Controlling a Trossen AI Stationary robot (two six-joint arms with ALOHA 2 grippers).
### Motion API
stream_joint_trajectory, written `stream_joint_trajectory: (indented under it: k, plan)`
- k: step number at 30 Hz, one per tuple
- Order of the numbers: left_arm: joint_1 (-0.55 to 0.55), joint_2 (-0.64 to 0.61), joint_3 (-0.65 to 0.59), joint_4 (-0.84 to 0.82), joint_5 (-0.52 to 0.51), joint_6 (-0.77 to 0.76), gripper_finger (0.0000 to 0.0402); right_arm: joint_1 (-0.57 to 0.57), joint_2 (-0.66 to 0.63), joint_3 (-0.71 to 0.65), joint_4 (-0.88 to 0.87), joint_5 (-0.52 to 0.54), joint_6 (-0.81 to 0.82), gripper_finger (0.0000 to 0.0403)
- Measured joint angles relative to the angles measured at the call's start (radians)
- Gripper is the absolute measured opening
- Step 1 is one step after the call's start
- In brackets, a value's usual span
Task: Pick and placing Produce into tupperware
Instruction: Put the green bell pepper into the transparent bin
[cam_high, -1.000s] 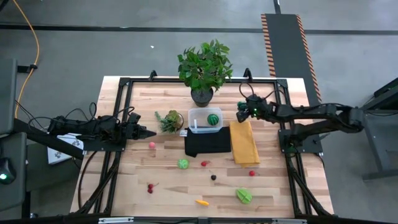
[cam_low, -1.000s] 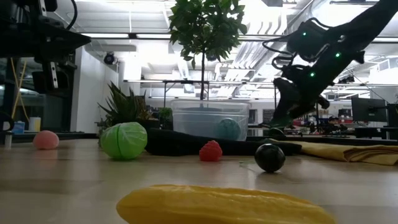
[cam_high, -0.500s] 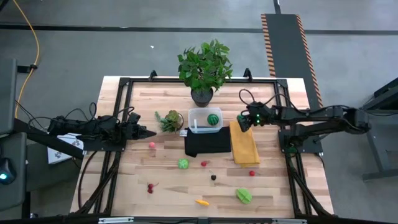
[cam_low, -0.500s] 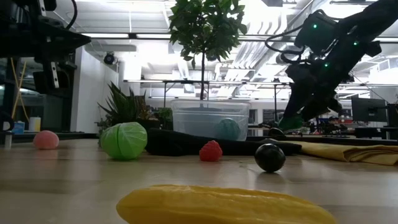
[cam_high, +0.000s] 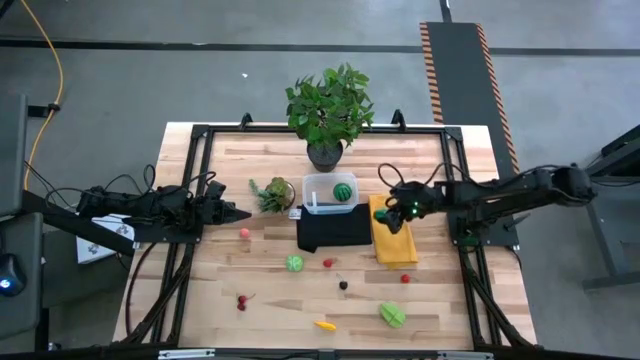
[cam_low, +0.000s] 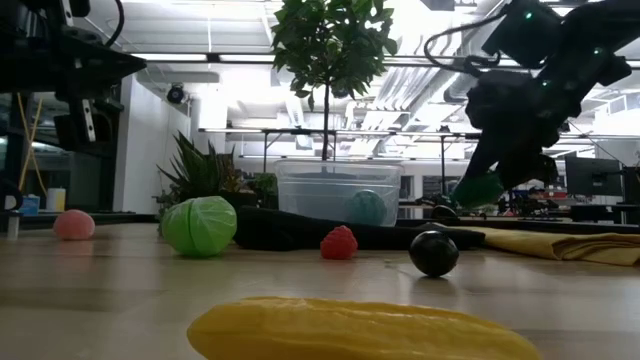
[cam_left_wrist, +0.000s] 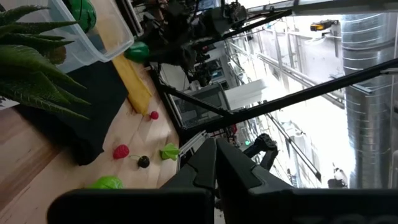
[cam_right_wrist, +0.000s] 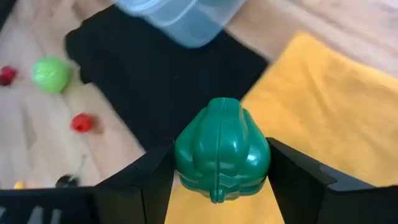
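My right gripper (cam_high: 392, 216) hangs over the far end of the yellow cloth (cam_high: 397, 243), shut on a dark green pepper-like piece of produce (cam_right_wrist: 222, 149). The clear tupperware (cam_high: 322, 184) stands on the far edge of the black cloth (cam_high: 333, 230), just left of the gripper, with a dark green striped ball (cam_high: 343, 191) inside. More produce lies on the wood: a light green ball (cam_high: 294, 263), a red berry (cam_high: 328, 263), a leafy piece (cam_high: 392, 315) and a yellow piece (cam_high: 324, 324). My left gripper (cam_high: 240, 213) waits shut at the table's left. My right gripper pinches the green piece by its two opposite sides (cam_right_wrist: 186, 155) between its two fingers (cam_right_wrist: 155, 180). The fingers come slanting down from the table's right. The piece (cam_low: 478, 190) is lifted clear above the yellow cloth.
A big leafy potted plant (cam_high: 328, 110) stands at the far edge behind the tupperware. A small spiky plant in a round pot (cam_high: 274, 193) is left of it. A pink ball (cam_high: 244, 233), cherries (cam_high: 241, 300), a black ball (cam_high: 343, 285) and a red piece (cam_high: 406, 278) lie scattered.
My right gripper has swung from beside the tupperware's far right toward the table's near edge, out over the yellow cloth, turning as it went. The green piece has stayed between its fingers, clear of the table.
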Motion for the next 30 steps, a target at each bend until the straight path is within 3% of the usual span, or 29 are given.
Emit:
stream_joint_trajectory:
  k: [14,30]
  plan:
    - [0.000,0.000,0.000,0.000,0.000,0.004,0.0001,0.114,0.000,0.000,0.301,-0.039,0.119,0.0212]
    - [0.000,0.000,0.000,0.000,0.000,0.003,0.0001,0.141,0.000,0.000,0.583,0.098,0.122,0.0212]
